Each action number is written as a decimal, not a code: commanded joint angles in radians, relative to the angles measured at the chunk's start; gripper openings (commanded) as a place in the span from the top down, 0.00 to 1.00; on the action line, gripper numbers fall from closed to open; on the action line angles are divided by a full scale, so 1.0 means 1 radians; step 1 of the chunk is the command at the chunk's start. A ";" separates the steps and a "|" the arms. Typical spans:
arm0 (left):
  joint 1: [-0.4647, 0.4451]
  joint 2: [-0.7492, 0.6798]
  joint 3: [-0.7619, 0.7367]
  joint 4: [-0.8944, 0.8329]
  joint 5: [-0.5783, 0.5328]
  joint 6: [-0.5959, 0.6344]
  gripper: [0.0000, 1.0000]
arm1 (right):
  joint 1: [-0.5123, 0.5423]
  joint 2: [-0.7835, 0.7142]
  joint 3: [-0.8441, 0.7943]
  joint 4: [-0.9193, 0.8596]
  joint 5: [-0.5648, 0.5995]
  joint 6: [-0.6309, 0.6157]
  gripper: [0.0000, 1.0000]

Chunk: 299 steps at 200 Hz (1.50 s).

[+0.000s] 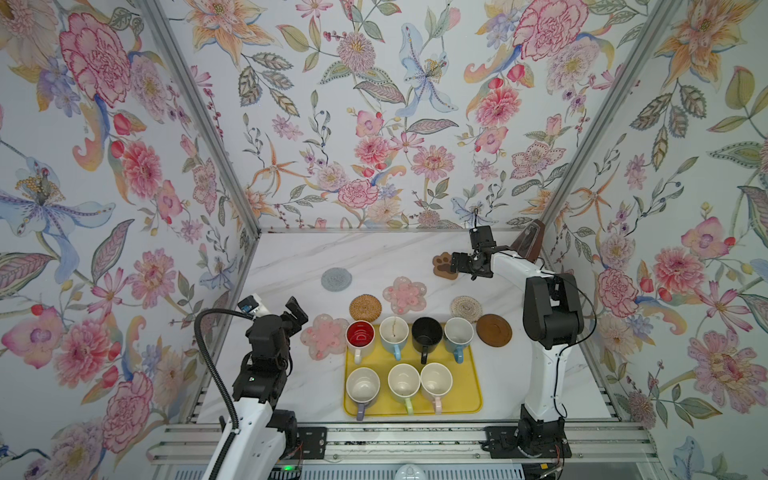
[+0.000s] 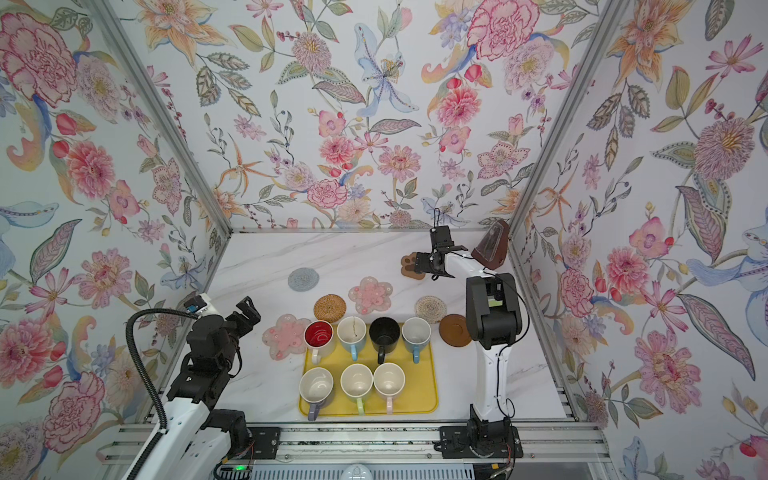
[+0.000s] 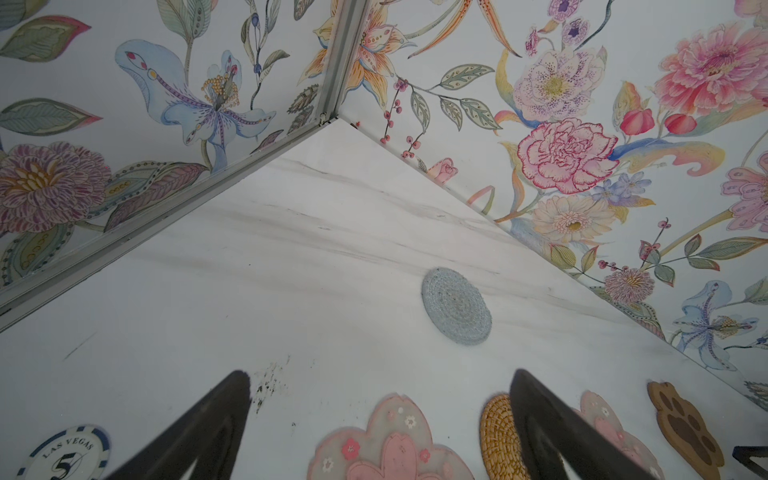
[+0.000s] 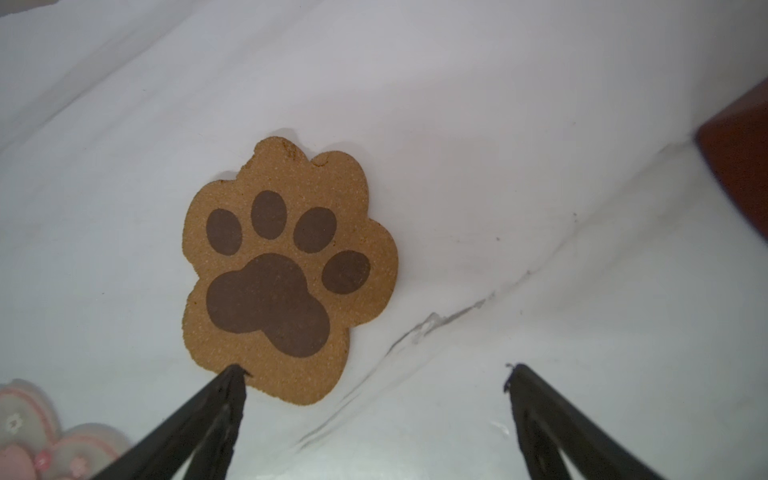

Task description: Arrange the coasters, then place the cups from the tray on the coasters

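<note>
Worktop [image 1: 299, 257]: white marbled surface, walled on three sides by floral panels.
Tray [image 1: 467, 384]: yellow, rounded corners, low rim; lies flat at the near middle of the worktop and holds all seven cups.
Cups, far row: left to right in both top views, white with red inside [image 1: 360, 334], light blue [image 1: 394, 331], black [image 1: 427, 332], blue [image 1: 458, 332]; upright, handles toward the near edge.
Cups, near row: purple [image 1: 363, 384], green [image 1: 403, 381], pink [image 1: 436, 380]; upright, cream inside, handles toward the near edge.
Coasters: eight, all flat on the worktop, none bearing a cup.
Grey woven round [image 1: 336, 279]: alone at far left, well apart from the tray.
Pink flower, far [image 1: 404, 294]: beyond the tray's far rim, between the two woven rounds.
Pink flower, near [image 1: 324, 336]: just beside the tray's far left corner.
Tan rattan round [image 1: 365, 308]: just beyond the far rim, behind the red-lined cup.
Beige woven round [image 1: 466, 308]: just beyond the far rim, behind the blue cup.
Dark-brown wooden disc [image 1: 493, 330]: just beside the tray's far right corner.
Brown paw [image 4: 286, 270]: far right, near the metronome [image 1: 530, 243].
Left end effector [image 3: 378, 374]: released, jaws wide, nothing between them; raised left of the tray, near the near pink flower.
Right end effector [image 4: 374, 368]: released, jaws wide, grasping nothing; over the paw. In the wrist view one fingertip [image 4: 235, 376] overlaps the paw's edge; contact cannot be told.
Poker-chip coaster [image 3: 62, 453]: blue and white, marked LAS VEGAS 5, on the worktop in the left wrist view.
</note>
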 commanded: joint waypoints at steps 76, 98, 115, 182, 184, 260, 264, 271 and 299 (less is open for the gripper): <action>0.005 -0.021 0.021 -0.054 -0.011 -0.017 0.01 | 0.039 0.115 0.105 -0.073 0.024 -0.028 0.01; 0.005 -0.021 0.024 -0.060 -0.012 -0.017 0.01 | 0.043 0.138 0.126 -0.078 0.019 -0.029 0.01; 0.006 -0.021 0.028 -0.065 -0.012 -0.017 0.01 | 0.048 0.157 0.146 -0.080 0.013 -0.035 0.01; 0.005 -0.017 0.038 -0.084 -0.009 -0.020 0.01 | 0.065 0.207 0.217 -0.083 -0.020 -0.060 0.01; 0.006 -0.017 0.039 -0.084 -0.008 -0.021 0.01 | 0.065 0.207 0.219 -0.083 -0.020 -0.061 0.01; 0.004 0.007 0.051 -0.079 0.003 -0.023 0.01 | 0.083 0.256 0.291 -0.110 0.031 -0.070 0.01; 0.005 0.007 0.051 -0.079 0.005 -0.023 0.01 | 0.084 0.258 0.295 -0.110 0.033 -0.070 0.01; 0.006 0.009 0.050 -0.076 0.006 -0.023 0.01 | 0.086 0.262 0.304 -0.112 0.034 -0.071 0.01; 0.006 0.016 0.054 -0.077 0.008 -0.022 0.01 | 0.089 0.284 0.349 -0.129 0.021 -0.078 0.01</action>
